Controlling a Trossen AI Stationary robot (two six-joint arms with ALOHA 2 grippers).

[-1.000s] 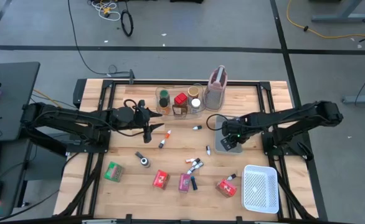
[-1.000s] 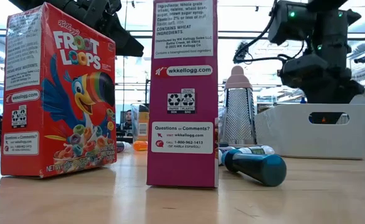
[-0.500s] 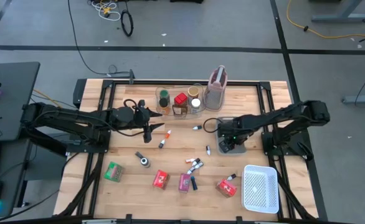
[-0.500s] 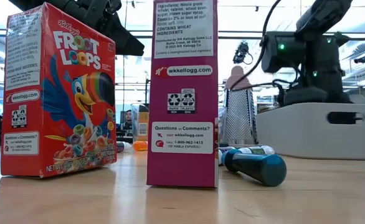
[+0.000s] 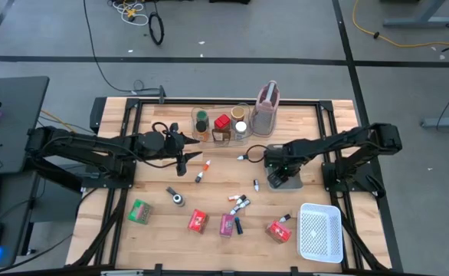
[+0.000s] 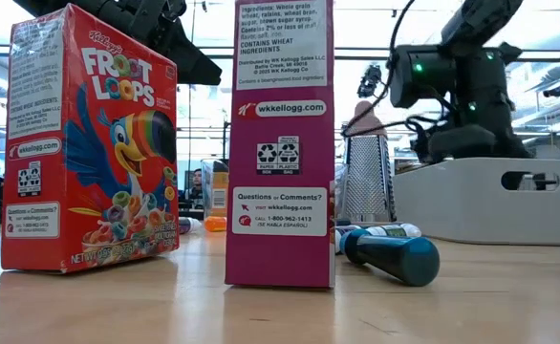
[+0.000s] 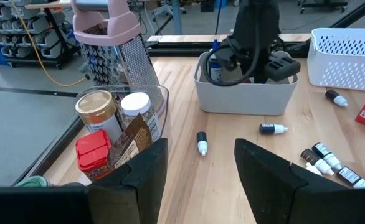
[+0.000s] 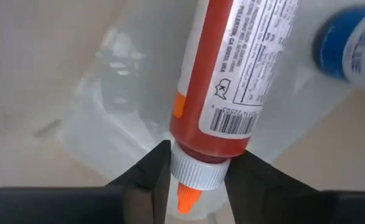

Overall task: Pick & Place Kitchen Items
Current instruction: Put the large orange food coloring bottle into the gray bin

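Observation:
My right gripper (image 5: 279, 170) points down into a pale grey bin (image 5: 287, 183) right of the table's middle. It is shut on a red bottle (image 8: 232, 74) with a white cap and orange tip. A blue-capped bottle (image 8: 350, 40) lies beside it in the bin. My left gripper (image 5: 186, 150) hangs open and empty above the table left of centre. Small bottles (image 5: 240, 202), red, pink and green packets (image 5: 198, 221) and a jar (image 5: 177, 199) lie loose on the near half of the table. My right gripper pinches the red bottle at its white cap (image 8: 198, 173), just below the shoulder, between its two fingers (image 8: 150, 169). The fingers come from above, pointing down, and lie across the bottle. The bottle lies inside the bin; whether it is off the bin's floor I cannot tell.
A clear bin (image 5: 221, 126) of spice jars and a pink-topped grater (image 5: 266, 107) stand at the far edge. A white mesh basket (image 5: 320, 231) sits at the near right corner. In the low view, two cereal boxes (image 6: 89, 143) stand close to the camera.
My right gripper has sunk into the grey bin, shifted a little toward the table's left edge and rolled slightly about its own axis.

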